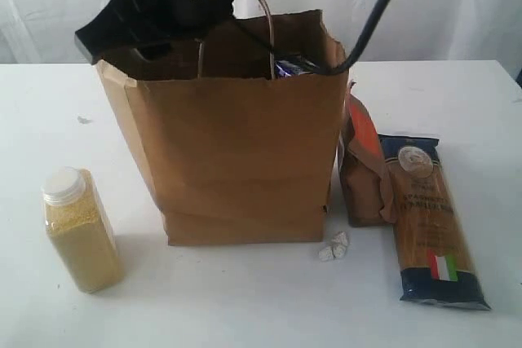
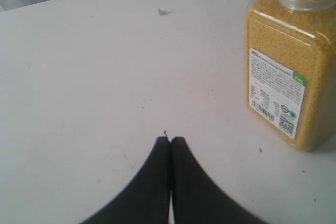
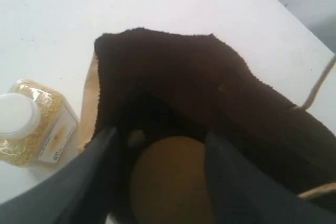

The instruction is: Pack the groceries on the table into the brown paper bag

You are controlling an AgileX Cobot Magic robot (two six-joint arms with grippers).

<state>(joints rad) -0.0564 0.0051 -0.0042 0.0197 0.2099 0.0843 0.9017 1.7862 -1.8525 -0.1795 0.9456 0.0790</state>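
While the right gripper (image 3: 160, 142) gapes over a tan-lidded jar (image 3: 168, 187) in the brown paper bag (image 1: 245, 144), a yellow-grain bottle (image 1: 81, 238), brown pouch (image 1: 363, 185) and spaghetti pack (image 1: 428, 218) sit unpacked, left gripper (image 2: 170, 141) closed.

Spaghetti pack (image 1: 432, 218): Italian tricolour flag, lettering blurred. Yellow-grain bottle (image 2: 286, 61) label: barcode, fine print illegible.

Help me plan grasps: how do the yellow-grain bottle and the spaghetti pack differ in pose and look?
The yellow-grain bottle stands upright left of the brown paper bag; the spaghetti pack lies flat to its right. The bottle is clear and white-capped, showing yellow grains; the pack is a long dark-blue wrapper bearing a flag. The bottle stands alone; the pack lies beside the brown pouch. Both sit on the table, outside the bag.
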